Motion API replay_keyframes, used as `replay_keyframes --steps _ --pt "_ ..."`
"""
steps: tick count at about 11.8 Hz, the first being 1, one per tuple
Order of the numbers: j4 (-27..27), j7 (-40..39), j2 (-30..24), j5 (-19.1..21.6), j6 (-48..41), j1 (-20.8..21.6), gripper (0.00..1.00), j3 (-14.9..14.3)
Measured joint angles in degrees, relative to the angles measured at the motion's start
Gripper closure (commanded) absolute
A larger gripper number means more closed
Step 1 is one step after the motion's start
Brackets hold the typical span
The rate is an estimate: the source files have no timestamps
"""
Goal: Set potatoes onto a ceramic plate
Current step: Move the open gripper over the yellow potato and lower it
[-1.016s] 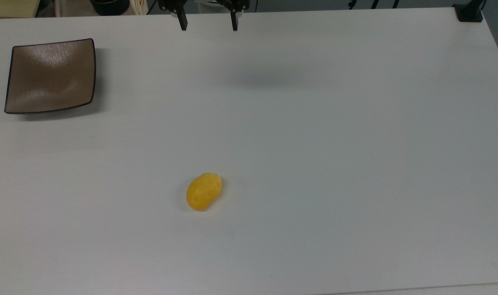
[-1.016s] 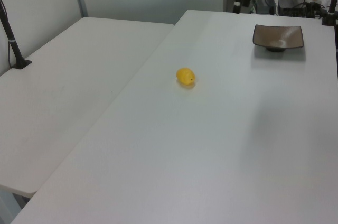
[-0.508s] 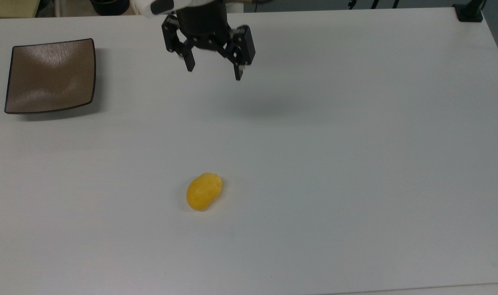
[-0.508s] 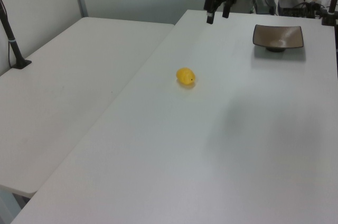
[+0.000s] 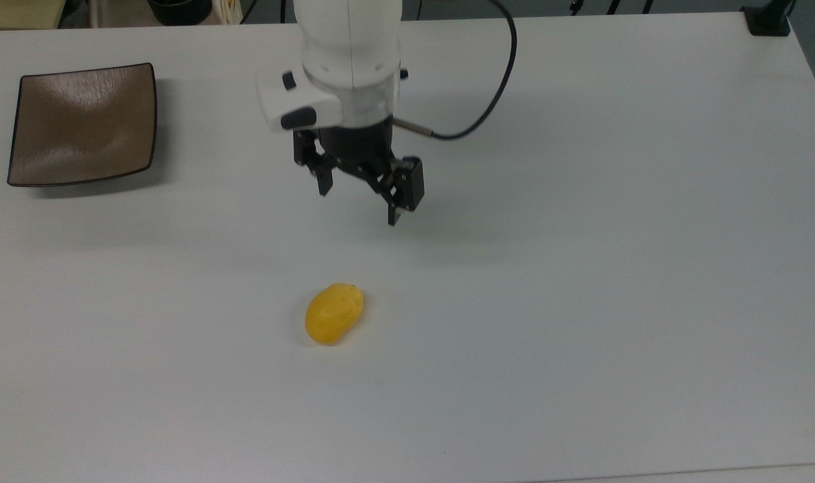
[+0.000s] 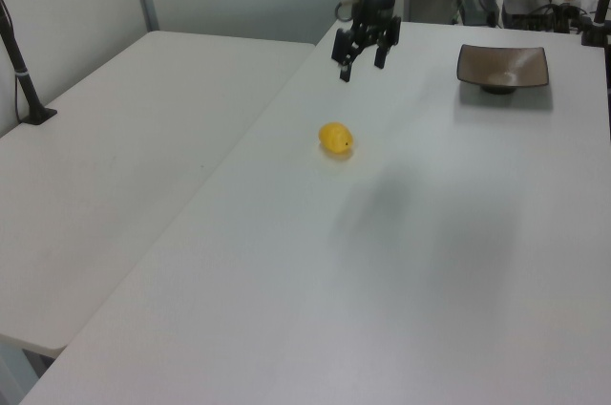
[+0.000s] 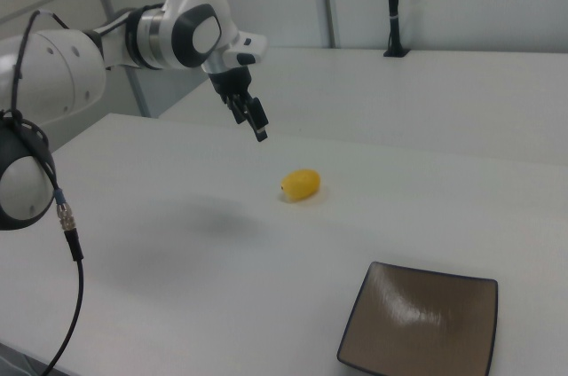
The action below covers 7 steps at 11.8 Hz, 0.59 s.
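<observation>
While the potato (image 5: 334, 313) is lying alone mid-desk (image 5: 581, 268), well apart from the ceramic plate (image 5: 82, 124), the pincer (image 5: 358, 203) is hovering released above it, needing to centre over the lump and straddle its narrow width before descending.

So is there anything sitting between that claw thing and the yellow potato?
No. In the top view, bare white table separates the open gripper from the potato. The brown plate sits off at the top view's left.
</observation>
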Motion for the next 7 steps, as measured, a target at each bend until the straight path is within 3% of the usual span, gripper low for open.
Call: replay_keyframes --steps 7 --pt "1.00 0.56 8.13 -5.29 14.28 -0.56 0.00 -0.21"
